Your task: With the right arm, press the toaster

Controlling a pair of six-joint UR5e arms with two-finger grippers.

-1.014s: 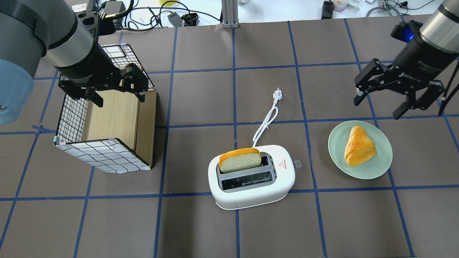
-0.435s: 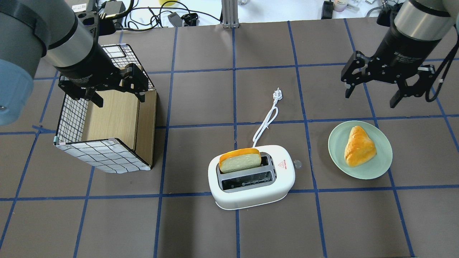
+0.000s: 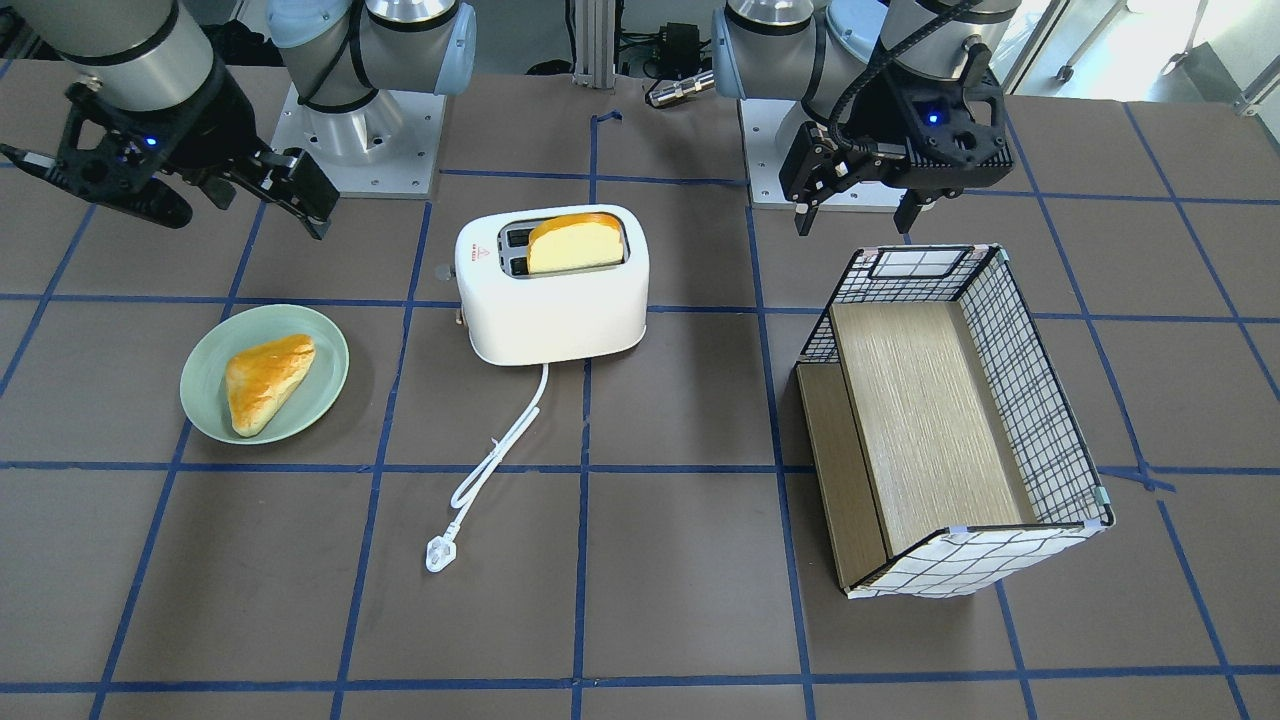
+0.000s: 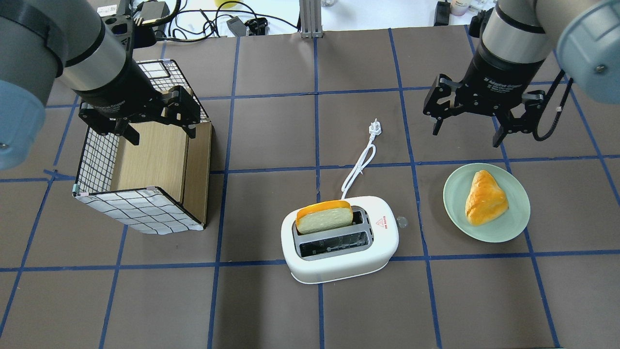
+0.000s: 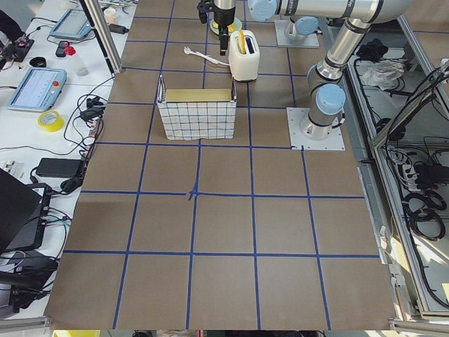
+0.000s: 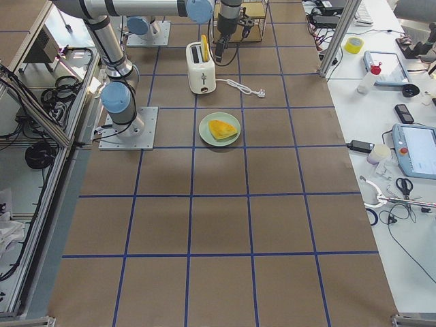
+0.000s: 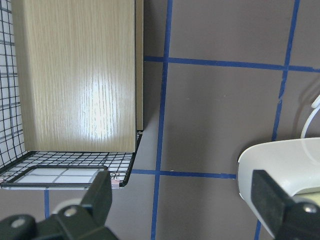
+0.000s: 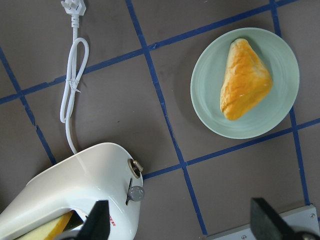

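The white toaster (image 4: 382, 247) stands at the table's middle front with a bread slice (image 4: 323, 216) upright in its far slot. Its lever knob (image 4: 401, 222) sticks out on its right end. It also shows in the front view (image 3: 555, 300) and in the right wrist view (image 8: 80, 180), where the lever (image 8: 135, 193) is up. My right gripper (image 4: 466, 135) is open and empty, hovering beyond and to the right of the toaster, above the plate's far edge; it also shows in the front view (image 3: 235, 215). My left gripper (image 4: 162, 136) is open and empty over the basket.
A green plate (image 4: 453, 203) with a golden pastry (image 4: 484, 198) lies right of the toaster. The toaster's white cord (image 4: 361, 165) runs away from it, unplugged. A wire basket (image 4: 140, 211) with a wooden insert stands at the left.
My right gripper has moved left, toward the table's middle, and has turned at the wrist. It stays open. The left arm and the toaster have not moved.
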